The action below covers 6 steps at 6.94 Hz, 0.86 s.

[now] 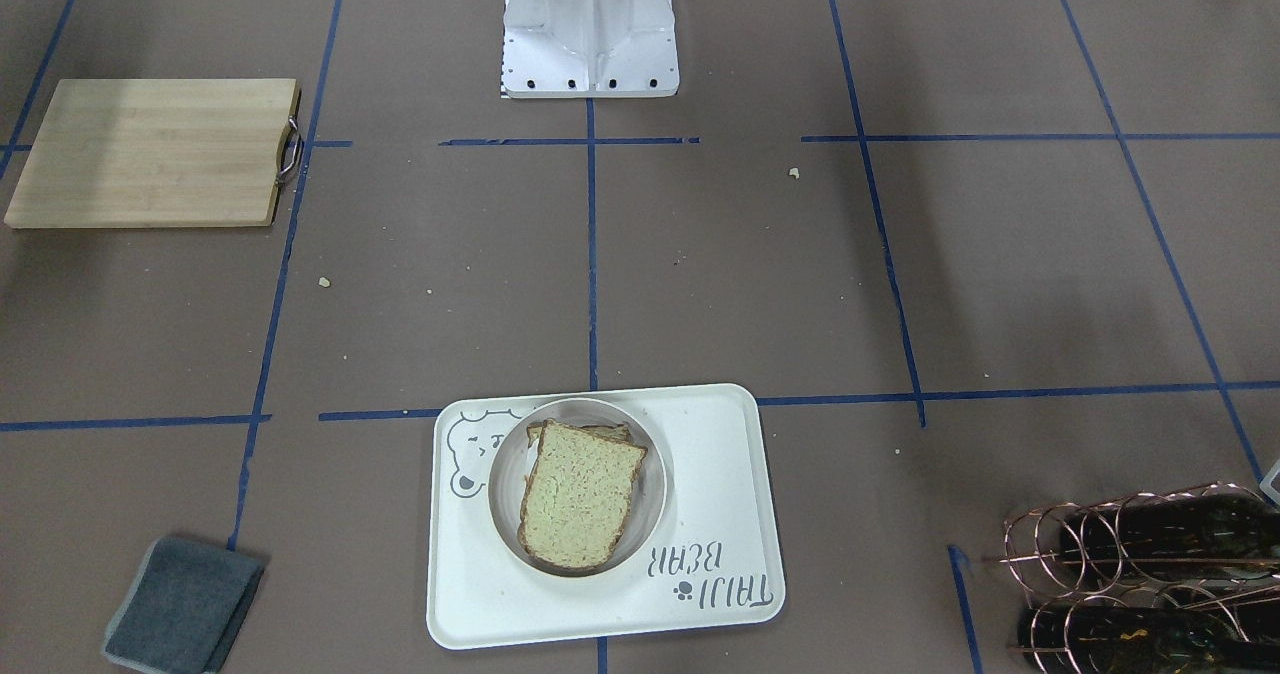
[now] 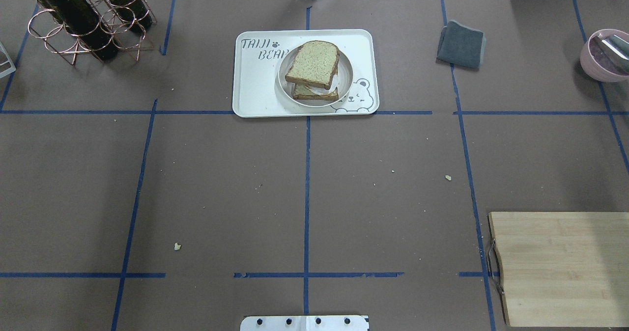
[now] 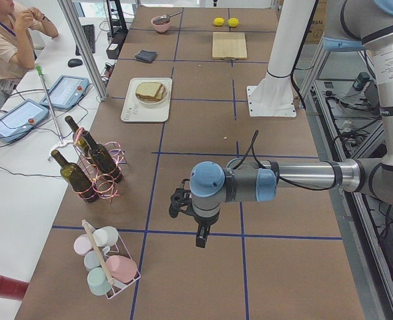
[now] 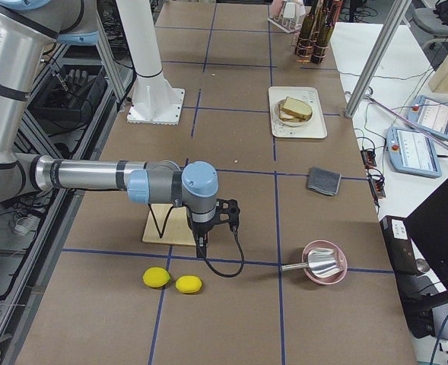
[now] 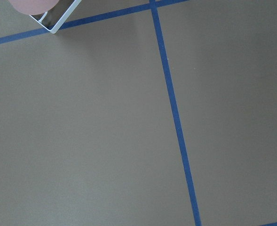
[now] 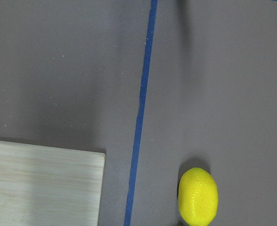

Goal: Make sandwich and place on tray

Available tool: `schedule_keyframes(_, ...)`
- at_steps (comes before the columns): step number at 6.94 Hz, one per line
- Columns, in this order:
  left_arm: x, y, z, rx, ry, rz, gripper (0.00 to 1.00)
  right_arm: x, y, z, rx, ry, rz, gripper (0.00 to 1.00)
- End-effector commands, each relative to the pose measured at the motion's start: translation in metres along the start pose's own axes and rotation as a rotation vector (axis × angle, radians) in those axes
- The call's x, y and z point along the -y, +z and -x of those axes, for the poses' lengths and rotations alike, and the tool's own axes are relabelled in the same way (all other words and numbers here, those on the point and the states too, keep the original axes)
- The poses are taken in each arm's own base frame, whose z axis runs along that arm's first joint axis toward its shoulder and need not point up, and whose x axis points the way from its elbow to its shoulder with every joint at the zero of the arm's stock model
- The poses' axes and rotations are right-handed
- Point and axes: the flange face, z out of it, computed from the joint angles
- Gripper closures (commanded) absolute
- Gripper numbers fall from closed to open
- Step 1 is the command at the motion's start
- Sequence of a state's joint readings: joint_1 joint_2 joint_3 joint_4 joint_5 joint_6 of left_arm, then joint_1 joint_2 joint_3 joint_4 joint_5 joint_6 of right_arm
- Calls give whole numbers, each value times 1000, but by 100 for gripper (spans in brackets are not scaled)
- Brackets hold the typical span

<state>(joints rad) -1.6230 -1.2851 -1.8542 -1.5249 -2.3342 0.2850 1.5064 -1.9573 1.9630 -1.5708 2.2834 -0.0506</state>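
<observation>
The sandwich [image 1: 578, 499] lies in the lower middle of the front-facing view. Its top slice rests a little askew on the lower slice, so an edge of the lower one shows beyond it. The filling between them is hidden, and I cannot tell if the egg is inside. The sandwich sits on a small round plate [image 1: 505, 494], and the plate stands on the tray [image 1: 720, 474], over the left part of it, covering some of the bear drawing. I judge that the plate serves as a carrier: a soft stack is easier to bring onto the tray this way without it sliding apart. By this layout the task looks finished or nearly so. The middle of the surface [image 1: 700, 284] holds only crumbs and blue tape lines. The cutting board [image 1: 150, 152] at the upper left carries nothing. The left claw [image 3: 201, 240] hangs above the surface at the lower centre of the left side view, well apart from the tray. The right claw [image 4: 201, 249] hangs at the centre of the right side view, near the board and a yellow lemon [image 6: 198, 195]. This looks like a parking pose that leaves the tray free. Both claws show only in the side views, and they are released.
</observation>
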Motion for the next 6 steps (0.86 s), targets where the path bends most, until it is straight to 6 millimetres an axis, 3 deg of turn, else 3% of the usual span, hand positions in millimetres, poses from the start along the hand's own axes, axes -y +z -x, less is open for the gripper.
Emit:
schedule_keyframes(1,0,0,0,1,1,-4,0,0,2,-1,-1,3,3,0)
schedule_keyframes(6,1,3,2,4,18,-15,0,-1,4,-3,1,8,8,0)
